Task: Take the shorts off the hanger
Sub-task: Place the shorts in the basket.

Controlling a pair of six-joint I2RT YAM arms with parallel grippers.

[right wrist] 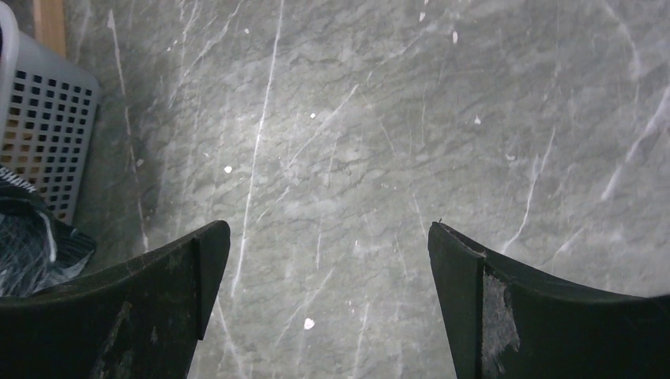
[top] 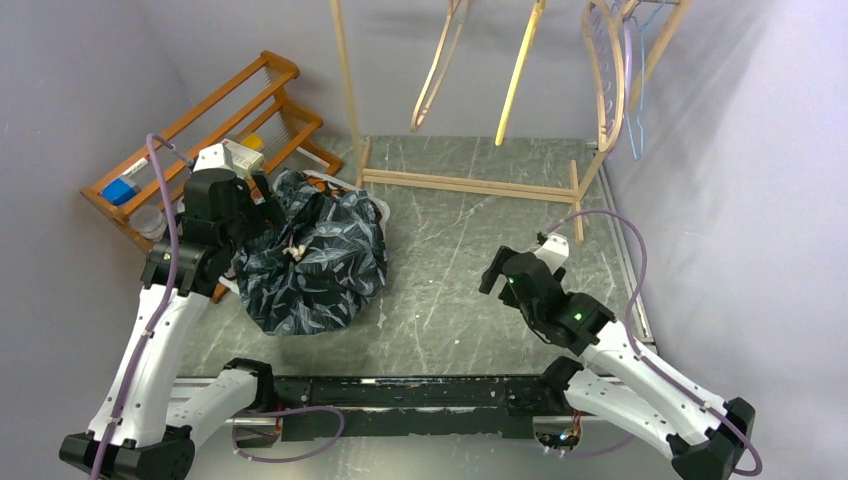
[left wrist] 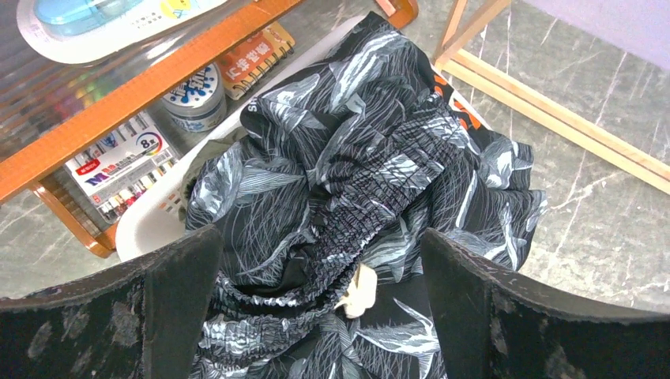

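Observation:
The dark leaf-print shorts [top: 315, 255] lie crumpled on top of a white basket at the left of the table. In the left wrist view the shorts [left wrist: 363, 150] fill the middle, with a white drawstring end [left wrist: 359, 290] showing. A bit of orange patterned fabric [left wrist: 457, 109] peeks out beneath them. The other pairs are hidden. My left gripper [top: 265, 203] [left wrist: 320, 241] is open, just above the shorts, and holds nothing. My right gripper [top: 492, 272] [right wrist: 328, 233] is open and empty over bare table. The wooden hangers [top: 437, 70] on the rack hang bare.
A wooden rack's base [top: 470, 183] runs across the back of the table, with more hangers [top: 607, 75] above it. An orange wooden shelf [top: 200, 115] [left wrist: 158, 79] with jars and boxes stands at the back left. The white basket rim [left wrist: 146, 233] [right wrist: 43, 118] shows beside the shorts.

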